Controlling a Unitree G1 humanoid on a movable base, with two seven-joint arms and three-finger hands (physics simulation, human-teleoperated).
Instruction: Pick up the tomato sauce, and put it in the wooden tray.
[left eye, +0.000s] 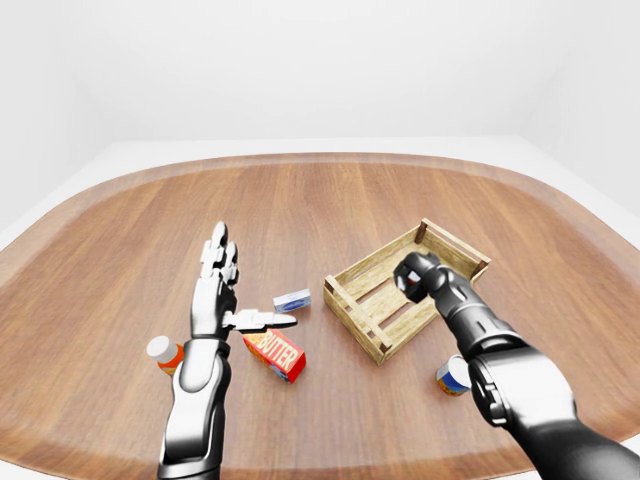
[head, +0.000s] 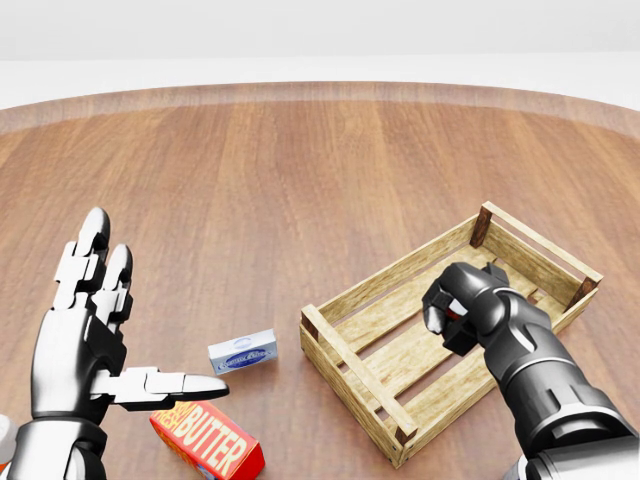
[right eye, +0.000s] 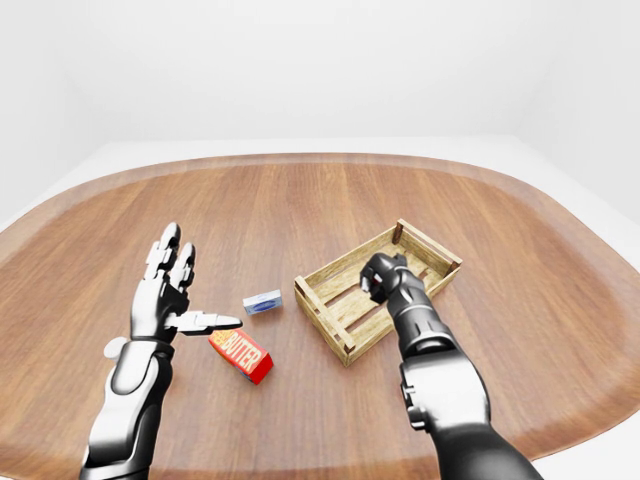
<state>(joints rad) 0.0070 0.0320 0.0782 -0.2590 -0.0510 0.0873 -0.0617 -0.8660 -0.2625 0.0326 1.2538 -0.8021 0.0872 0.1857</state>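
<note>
The wooden tray (head: 395, 272) is a slatted crate lying at the right of the head view. My right hand (head: 460, 305) is a closed fist held over the tray's middle. A small red thing, which I take for the tomato sauce (head: 450, 313), shows between its fingers; most of it is hidden. My left hand (head: 150, 312) is open and empty at the lower left, fingers pointing up and thumb out to the right, above the butter box.
A red butter box (head: 207, 440) lies under my left thumb. A small blue and white box (head: 243, 352) lies between it and the tray. An orange bottle with a white cap (left eye: 166, 353) stands by my left forearm. A can (left eye: 452, 377) stands by my right forearm.
</note>
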